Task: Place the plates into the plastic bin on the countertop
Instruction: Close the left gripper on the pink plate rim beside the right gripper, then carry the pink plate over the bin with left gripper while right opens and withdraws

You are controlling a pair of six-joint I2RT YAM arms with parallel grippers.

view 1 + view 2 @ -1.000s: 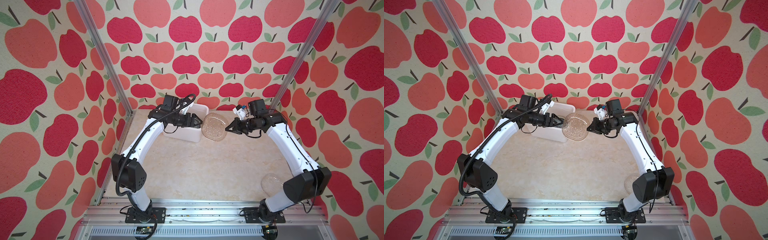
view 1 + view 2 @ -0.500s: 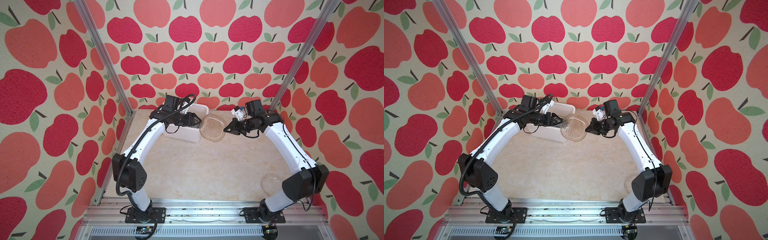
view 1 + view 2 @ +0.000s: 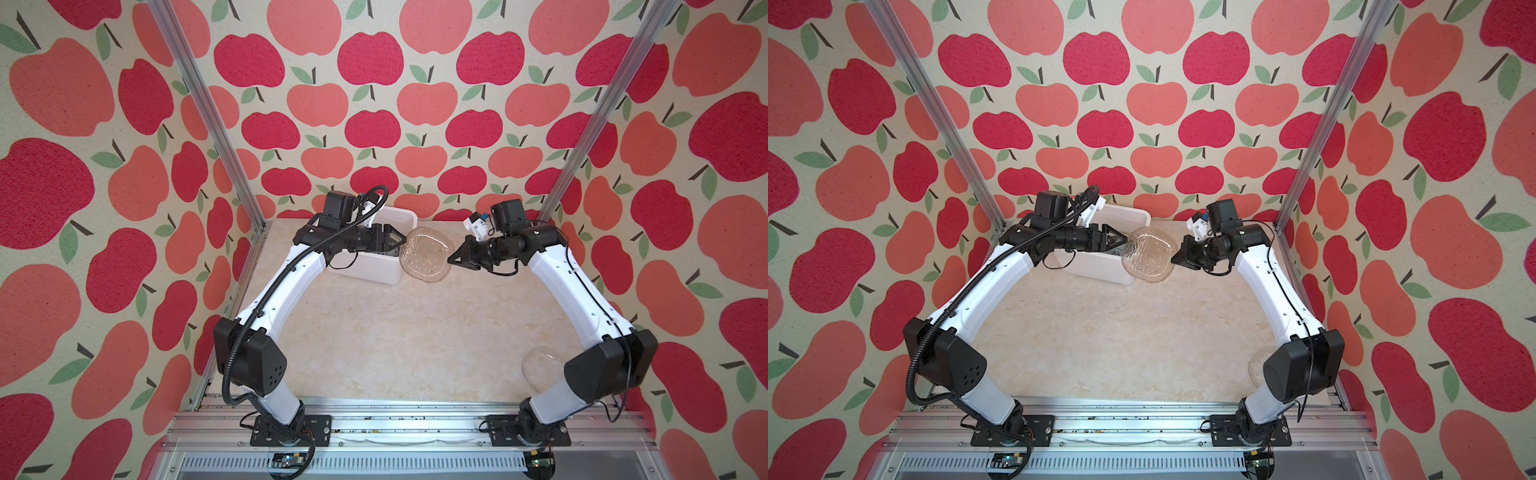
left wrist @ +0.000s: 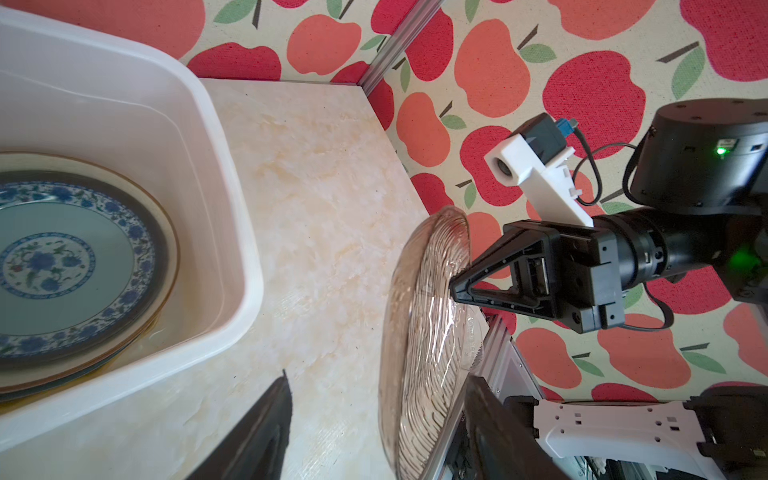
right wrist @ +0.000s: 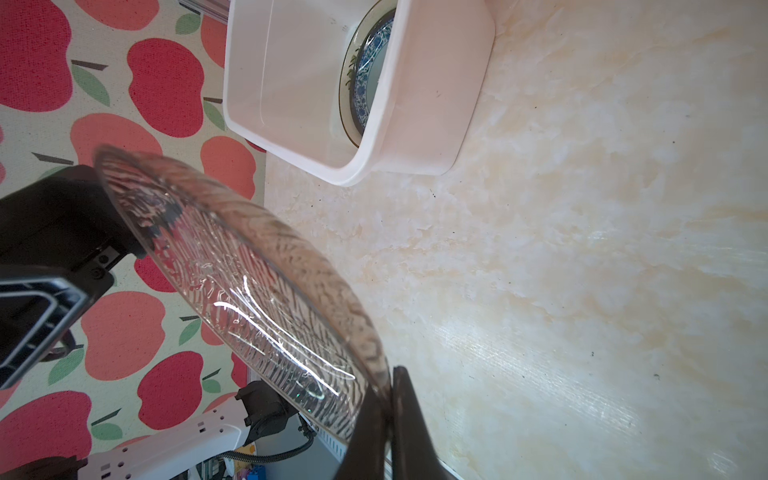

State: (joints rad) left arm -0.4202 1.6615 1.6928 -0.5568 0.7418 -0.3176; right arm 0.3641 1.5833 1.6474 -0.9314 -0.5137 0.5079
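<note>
Near right first: a second plate [image 3: 540, 368], clear glass, lay flat on the countertop [image 3: 395, 332], half tucked behind the right arm [image 3: 602, 368]. The middle of the surface was bare marble.

Far side, and here was the action. The right gripper [image 3: 451, 261] was pinched tight on the right rim of the plate [image 3: 426, 255], holding it up on edge above the countertop, its face tilted towards the top cameras, its width running left to right between the two grippers. On its left rim sat the left gripper [image 3: 402, 242], jaws apart and straddling that edge. In the left wrist view one finger [image 4: 266, 432] stood well clear of the glass, while the other sat just beside it; contact there could not be told.

Just left of the plate and under the left gripper was the bin [image 3: 374, 272], with a blue plate [image 4: 62, 266] on top of the stack inside. So the bin lay left of the plate, and the left arm was nearer to it. It looked like a hand-over: left closes, right lets go, then a short carry left.
</note>
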